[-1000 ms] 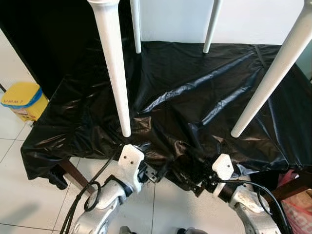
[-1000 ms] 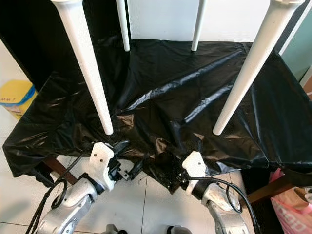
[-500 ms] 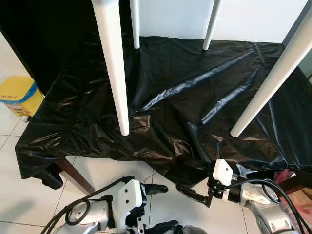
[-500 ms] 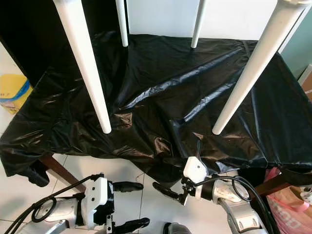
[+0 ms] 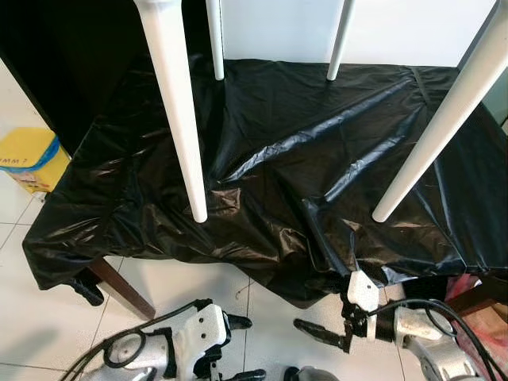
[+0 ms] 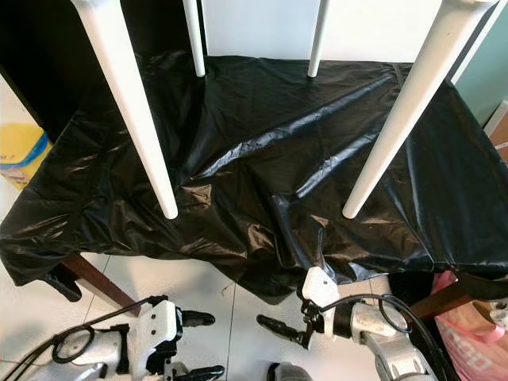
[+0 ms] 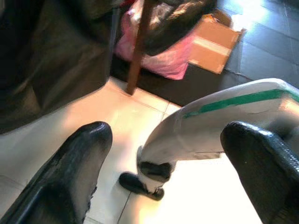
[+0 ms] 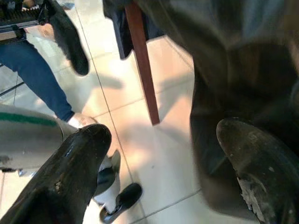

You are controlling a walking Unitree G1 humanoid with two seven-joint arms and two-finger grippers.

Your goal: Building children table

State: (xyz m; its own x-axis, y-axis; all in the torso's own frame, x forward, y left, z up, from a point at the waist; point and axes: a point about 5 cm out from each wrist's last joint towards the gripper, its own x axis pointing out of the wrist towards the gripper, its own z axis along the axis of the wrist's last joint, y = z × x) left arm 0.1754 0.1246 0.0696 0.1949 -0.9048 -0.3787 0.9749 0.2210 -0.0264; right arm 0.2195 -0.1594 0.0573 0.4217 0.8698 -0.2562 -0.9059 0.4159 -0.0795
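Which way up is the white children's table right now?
Upright: the children's table has all four white legs pointing down, and its top is above them, out of view.

Worktop (image 5: 119,278): covered by a crumpled, glossy black plastic sheet (image 5: 317,151); a brown wooden leg shows under the sheet's near left corner.
Sheet edges: hang over the worktop's near edge and left side.
On the sheet: four white tapered legs stand tip-down, near left leg (image 5: 178,119), near right leg (image 5: 436,127), far left leg (image 5: 214,40), far right leg (image 5: 340,40).
Floor (image 5: 48,317): pale tiles; a yellow container (image 5: 32,159) stands left of the worktop.
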